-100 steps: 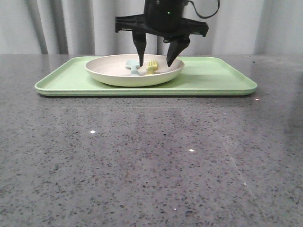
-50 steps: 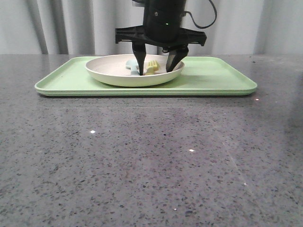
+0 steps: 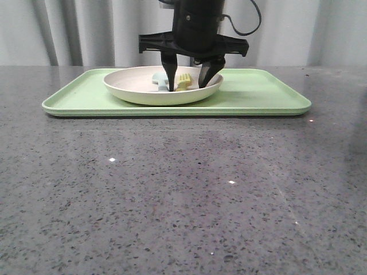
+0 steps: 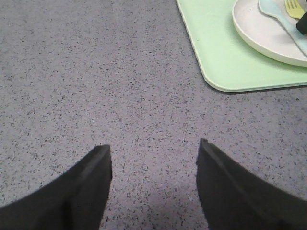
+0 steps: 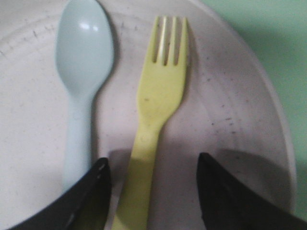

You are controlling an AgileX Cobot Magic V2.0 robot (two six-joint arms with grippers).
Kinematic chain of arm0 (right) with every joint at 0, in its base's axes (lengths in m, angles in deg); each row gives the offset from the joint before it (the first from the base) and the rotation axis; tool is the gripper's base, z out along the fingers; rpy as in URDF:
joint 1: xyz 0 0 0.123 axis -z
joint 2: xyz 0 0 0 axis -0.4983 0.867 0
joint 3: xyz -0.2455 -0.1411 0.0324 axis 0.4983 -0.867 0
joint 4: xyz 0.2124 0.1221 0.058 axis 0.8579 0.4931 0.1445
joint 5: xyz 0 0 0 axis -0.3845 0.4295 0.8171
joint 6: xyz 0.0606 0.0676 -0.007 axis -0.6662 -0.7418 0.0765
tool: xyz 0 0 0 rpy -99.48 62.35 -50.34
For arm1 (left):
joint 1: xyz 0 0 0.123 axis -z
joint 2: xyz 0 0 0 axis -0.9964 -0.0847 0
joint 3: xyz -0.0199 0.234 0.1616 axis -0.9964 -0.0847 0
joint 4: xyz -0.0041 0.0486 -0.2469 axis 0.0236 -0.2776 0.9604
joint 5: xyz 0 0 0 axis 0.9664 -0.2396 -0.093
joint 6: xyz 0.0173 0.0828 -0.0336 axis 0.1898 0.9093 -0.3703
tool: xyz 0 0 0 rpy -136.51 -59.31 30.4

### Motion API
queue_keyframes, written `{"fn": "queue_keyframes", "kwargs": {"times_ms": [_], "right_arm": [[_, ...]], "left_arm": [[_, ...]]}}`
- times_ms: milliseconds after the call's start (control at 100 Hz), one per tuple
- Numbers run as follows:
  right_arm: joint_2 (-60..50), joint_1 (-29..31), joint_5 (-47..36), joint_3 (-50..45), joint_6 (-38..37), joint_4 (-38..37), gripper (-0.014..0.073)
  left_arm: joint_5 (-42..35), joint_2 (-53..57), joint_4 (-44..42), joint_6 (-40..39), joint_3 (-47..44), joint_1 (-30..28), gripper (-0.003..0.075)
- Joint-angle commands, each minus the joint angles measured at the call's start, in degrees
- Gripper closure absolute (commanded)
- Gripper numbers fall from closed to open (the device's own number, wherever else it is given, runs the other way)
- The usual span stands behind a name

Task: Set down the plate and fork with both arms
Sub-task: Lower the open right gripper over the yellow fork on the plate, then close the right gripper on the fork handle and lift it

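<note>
The cream plate [image 3: 132, 91] sits a little left of the middle of the light-green tray [image 3: 264, 91]. The yellow fork [image 3: 183, 81] lies in it, tines pointing away from me. My right gripper [image 3: 186, 86] is down inside the plate, open. In the right wrist view its fingers [image 5: 91, 196] straddle the fork [image 5: 160, 96] handle without touching it, and the handle lies nearer one finger. In the left wrist view, my left gripper [image 4: 153, 144] hangs open over bare table, apart from the tray [image 4: 216, 57] corner and the plate [image 4: 259, 33]. The left arm is out of the front view.
A pale blue spoon [image 5: 84, 57] lies in the plate right beside the fork, close to one right finger. The tray's right end holds nothing. Grey speckled table stretches from the tray to the front edge. A curtain hangs behind.
My right gripper has come down from just above the plate until its fingertips are inside it on either side of the fork. Plate, fork and spoon stayed put.
</note>
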State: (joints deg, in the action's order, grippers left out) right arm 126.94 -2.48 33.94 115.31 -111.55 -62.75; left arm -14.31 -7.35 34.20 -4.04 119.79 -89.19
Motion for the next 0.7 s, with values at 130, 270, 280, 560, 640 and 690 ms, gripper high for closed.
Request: {"fn": "queue_keyframes", "kwargs": {"times_ms": [130,270,280,560,640,690], "right_arm": [[-2.72,0.03,-0.36,1.47,0.01,-0.8,0.0348],[-2.72,0.03,-0.36,1.47,-0.01,-0.8,0.04],[-2.72,0.03,-0.36,1.47,-0.01,-0.8,0.0403],[-2.72,0.03,-0.36,1.47,-0.05,-0.8,0.0559],[-2.72,0.03,-0.36,1.47,-0.05,-0.8,0.0572],[-2.72,0.03,-0.36,1.47,-0.05,-0.8,0.0572]], "left_arm": [[-4.15,-0.01,0.93,-0.19,1.63,-0.02,0.0333],[-4.15,-0.01,0.93,-0.19,1.63,-0.02,0.0333],[-4.15,-0.01,0.93,-0.19,1.63,-0.02,0.0334],[-4.15,-0.01,0.93,-0.19,1.63,-0.02,0.0333],[-4.15,-0.01,0.93,-0.19,1.63,-0.02,0.0333],[-4.15,-0.01,0.93,-0.19,1.63,-0.02,0.0333]]}}
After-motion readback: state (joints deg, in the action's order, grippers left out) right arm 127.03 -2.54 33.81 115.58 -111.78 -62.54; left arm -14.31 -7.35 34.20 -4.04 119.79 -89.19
